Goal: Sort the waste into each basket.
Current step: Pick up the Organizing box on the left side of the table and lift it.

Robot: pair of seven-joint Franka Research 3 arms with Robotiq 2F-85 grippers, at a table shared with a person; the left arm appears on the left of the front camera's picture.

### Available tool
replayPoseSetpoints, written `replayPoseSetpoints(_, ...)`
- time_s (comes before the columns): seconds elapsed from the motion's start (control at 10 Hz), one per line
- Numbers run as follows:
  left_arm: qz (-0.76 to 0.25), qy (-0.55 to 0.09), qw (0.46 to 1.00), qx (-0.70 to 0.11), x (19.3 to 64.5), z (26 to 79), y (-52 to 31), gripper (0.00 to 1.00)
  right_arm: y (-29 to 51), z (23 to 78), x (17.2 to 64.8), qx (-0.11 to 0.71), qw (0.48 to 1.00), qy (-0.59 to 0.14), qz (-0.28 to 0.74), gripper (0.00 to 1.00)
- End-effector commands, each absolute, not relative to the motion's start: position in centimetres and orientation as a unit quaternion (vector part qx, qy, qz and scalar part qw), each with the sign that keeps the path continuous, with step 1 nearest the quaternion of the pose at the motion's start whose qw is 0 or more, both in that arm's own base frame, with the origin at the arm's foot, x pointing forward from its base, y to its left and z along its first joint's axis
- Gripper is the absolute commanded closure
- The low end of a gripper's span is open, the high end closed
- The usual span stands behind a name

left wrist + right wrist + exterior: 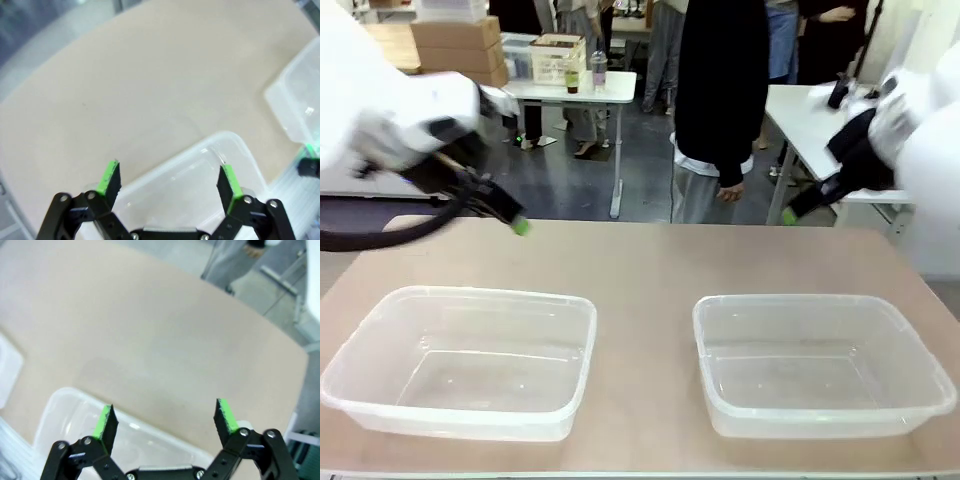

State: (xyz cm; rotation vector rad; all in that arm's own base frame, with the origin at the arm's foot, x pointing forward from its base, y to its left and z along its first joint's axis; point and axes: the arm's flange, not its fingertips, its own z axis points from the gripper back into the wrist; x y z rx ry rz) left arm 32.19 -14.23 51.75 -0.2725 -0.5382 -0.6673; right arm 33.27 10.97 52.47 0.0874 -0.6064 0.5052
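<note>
Hovering above the far left of the table (640,255), the left gripper (170,180) is held with its jaws wide apart and nothing between them. The right gripper (165,421) is held the same way, raised over the far right edge. Two clear tubs are set side by side on the near half, their long axes running across the table. The left tub (470,293) lies just below and nearer than the left jaws, and the right tub (800,298) lies likewise under the right arm. No waste has yet been put in either, and which way a piece lies from the jaws cannot be told. A person (720,90) is stood at the far edge, a little right of midway, so the right arm is judged the nearer.
</note>
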Motion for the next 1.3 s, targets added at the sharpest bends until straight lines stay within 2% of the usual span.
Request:
replayPoseSetpoints(0.0,-0.392,-0.278,0.867,-0.131,26.6,51.1,-10.0,0.0,8.1,51.2,25.8,0.053,0.915,-0.332,0.224,0.0)
replayPoseSetpoints(0.1,-0.323,-0.26,0.901,-0.132,32.2,51.7,-14.2,0.0,11.0,52.5,33.3,0.043,0.922,-0.295,0.246,0.0)
replayPoseSetpoints(0.2,-0.323,-0.26,0.901,-0.132,32.2,51.7,-14.2,0.0,9.5,55.6,30.7,0.049,0.917,-0.316,0.237,0.0)
replayPoseSetpoints(0.3,-0.351,-0.272,0.885,-0.138,29.0,55.2,-12.0,0.0,9.5,54.8,31.3,0.099,0.924,-0.28,0.241,0.0)
replayPoseSetpoints(0.4,-0.355,-0.246,0.877,-0.21,29.3,55.1,-10.2,0.0,6.8,55.3,30.8,0.207,0.925,-0.253,0.196,0.0)
replayPoseSetpoints(0.5,-0.337,-0.192,0.857,-0.339,30.2,55.7,-6.6,0.0,2.8,56.1,30.1,0.331,0.914,-0.218,0.09,0.0)
replayPoseSetpoints(0.6,-0.264,-0.148,0.832,-0.464,31.7,55.4,-2.4,0.0,-1.8,56.2,29.6,0.457,0.868,-0.192,-0.025,0.0)
replayPoseSetpoints(0.7,-0.153,-0.135,0.82,-0.534,33.1,54.1,1.9,0.0,-6.8,54.7,29.2,0.56,0.798,-0.179,-0.13,0.0)
replayPoseSetpoints(0.8,-0.08,-0.127,0.807,-0.572,33.8,52.5,4.8,0.0,-10.3,52.6,28.9,0.625,0.737,-0.176,-0.19,0.0)
replayPoseSetpoints(0.9,-0.036,-0.127,0.794,-0.593,33.9,51.1,7.1,0.0,-12.7,50.5,28.8,0.651,0.698,-0.184,-0.234,0.0)
replayPoseSetpoints(1.0,0.028,-0.118,0.802,-0.586,34.0,50.1,8.8,0.0,-14.0,49.4,28.7,0.627,0.701,-0.183,-0.285,0.0)
replayPoseSetpoints(1.1,-0.195,-0.17,0.82,-0.51,31.8,51.9,6.7,0.0,-11.0,52.1,27.4,0.47,0.86,-0.197,0.011,0.0)
replayPoseSetpoints(1.2,-0.195,-0.17,0.82,-0.51,31.8,51.9,6.7,0.0,-11.0,52.1,27.4,0.47,0.86,-0.197,0.011,0.0)
